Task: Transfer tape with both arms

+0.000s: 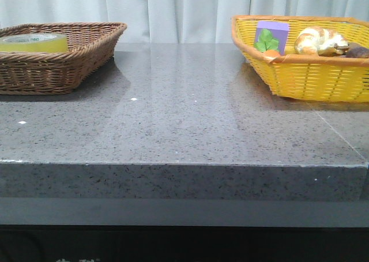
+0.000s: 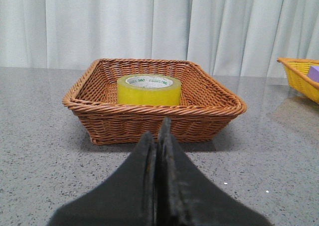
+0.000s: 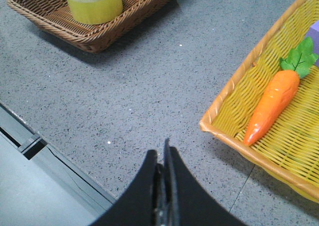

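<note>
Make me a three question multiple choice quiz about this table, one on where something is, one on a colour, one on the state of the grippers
1. Where is the tape?
A. in the brown wicker basket
B. in the yellow basket
C. on the bare tabletop

2. What colour is the basket holding the carrot?
A. brown
B. yellow
C. white

3. How do both grippers stand?
A. wide open
B. shut on the tape
C. shut, holding nothing

Answers: 1 A, the roll sits inside the brown weave. 2 B, the carrot lies in the yellow basket. 3 C, the left gripper and right gripper have fingers pressed together with nothing between.
</note>
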